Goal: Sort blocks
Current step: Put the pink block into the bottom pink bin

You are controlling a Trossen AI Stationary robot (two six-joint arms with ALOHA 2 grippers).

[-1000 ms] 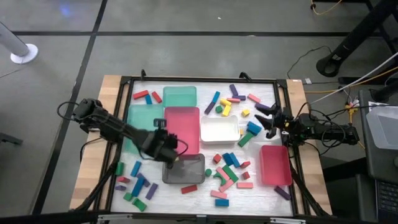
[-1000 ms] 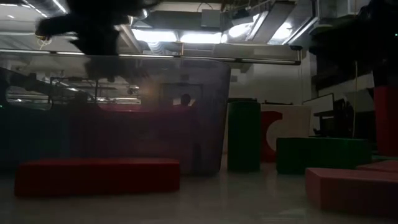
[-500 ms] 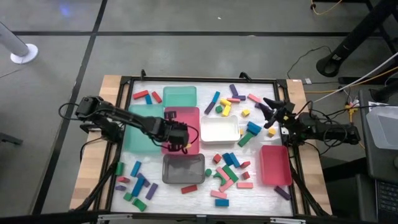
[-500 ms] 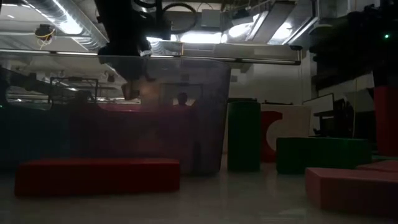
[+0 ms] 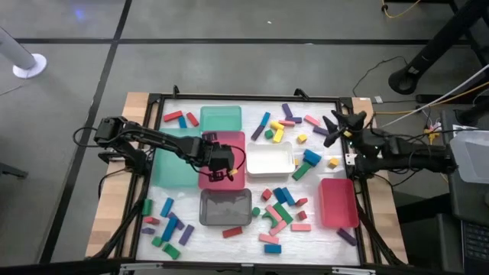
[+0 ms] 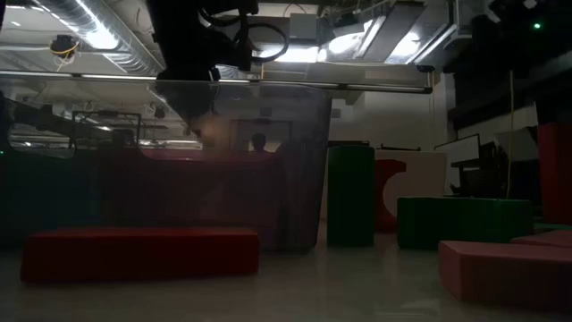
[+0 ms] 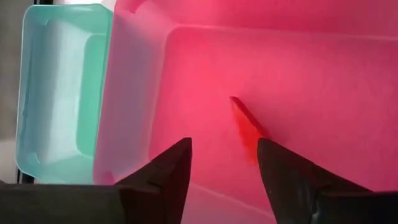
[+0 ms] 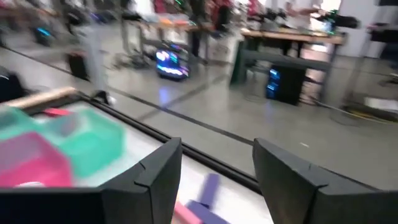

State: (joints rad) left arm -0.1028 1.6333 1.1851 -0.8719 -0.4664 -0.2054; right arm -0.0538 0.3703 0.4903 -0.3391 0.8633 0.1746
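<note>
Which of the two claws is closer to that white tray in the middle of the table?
The left. The left gripper hangs open over the red tray, right beside the white tray. The right gripper is raised near the table's far right edge, well off from it.

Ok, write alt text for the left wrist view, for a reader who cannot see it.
A red block lies inside a red tray, seen just beyond the left pincer, whose two dark fingers stand apart with nothing between them. A green tray sits against the red tray's side.

Left claw (image 5: 222,171) gapes mid-table; right claw (image 5: 341,124) open at the edge.
</note>
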